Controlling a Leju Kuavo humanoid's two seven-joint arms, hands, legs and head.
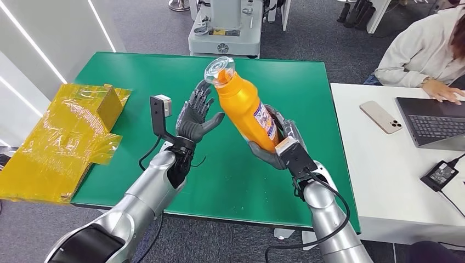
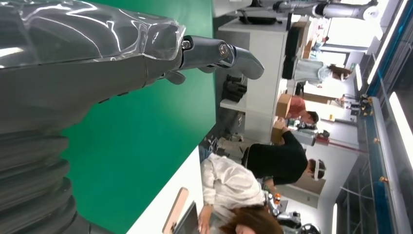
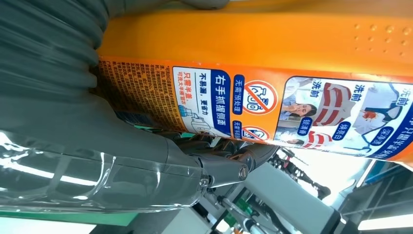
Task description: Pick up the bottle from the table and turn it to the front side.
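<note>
The right hand (image 1: 277, 143) grasps the orange bottle (image 1: 245, 109) around its lower body and holds it lifted above the green worktop (image 1: 290, 93), near the middle of the head view. The bottle leans, its clear cap (image 1: 220, 69) pointing toward about eleven o'clock and its base toward five o'clock inside the hand. A printed label (image 1: 265, 120) runs along the side of the bottle that faces three o'clock; in the right wrist view the same label (image 3: 272, 109) shows blue and white panels with Chinese text and small pictures, pressed close against the grey fingers (image 3: 146, 161). The left hand (image 1: 196, 115) is raised just at nine o'clock of the bottle, released and holding nothing, its fingers (image 1: 202, 98) spread and pointing up, the fingertips near the bottle's neck; whether they touch it I cannot tell. At nine o'clock of the worktop lies crumpled yellow film (image 1: 60, 142) around a small box. On the white desk (image 1: 378, 181) at three o'clock rest a phone (image 1: 380, 116), a laptop (image 1: 433, 121) and a black power adapter (image 1: 439, 175), and a person in a light sweater (image 1: 422, 52) sits at two o'clock with a hand on the laptop.
</note>
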